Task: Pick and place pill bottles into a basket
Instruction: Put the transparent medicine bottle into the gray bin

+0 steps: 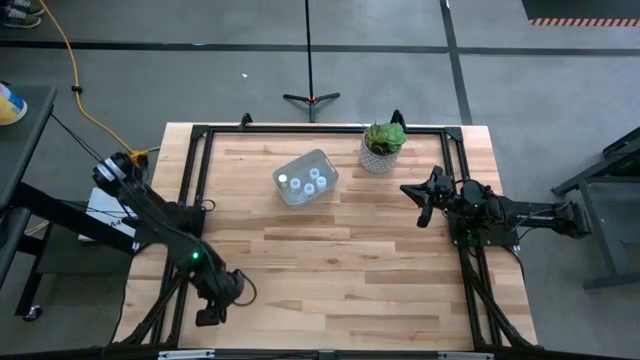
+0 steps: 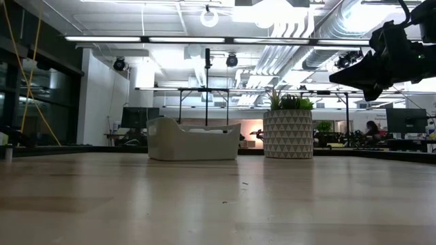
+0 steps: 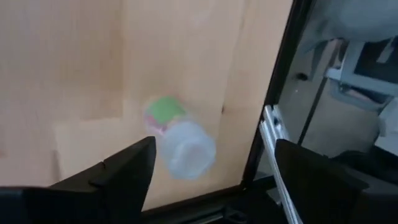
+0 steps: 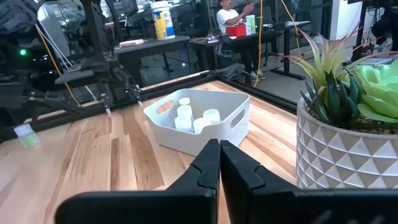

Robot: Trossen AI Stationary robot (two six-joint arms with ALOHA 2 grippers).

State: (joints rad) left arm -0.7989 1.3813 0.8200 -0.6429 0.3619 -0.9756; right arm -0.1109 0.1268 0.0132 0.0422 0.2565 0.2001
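Observation:
The light grey basket [image 1: 305, 177] stands at the table's far middle and holds several white pill bottles [image 1: 312, 181]; they also show in the right wrist view [image 4: 185, 114]. One more pill bottle [image 3: 181, 142], with a green label, stands upright on the wood near the table's near left corner; it also shows in the right wrist view [image 4: 25, 134]. My left gripper [image 3: 211, 174] hovers over it, open, one finger on either side, apart from it. My right gripper [image 1: 424, 203] is shut and empty, raised at the right side beside the plant pot.
A white patterned pot with a green plant [image 1: 382, 147] stands at the far edge, right of the basket. A black frame rail [image 3: 273, 112] runs along the table's edge close to the standing bottle. Bare wood [image 1: 340, 270] lies between the arms.

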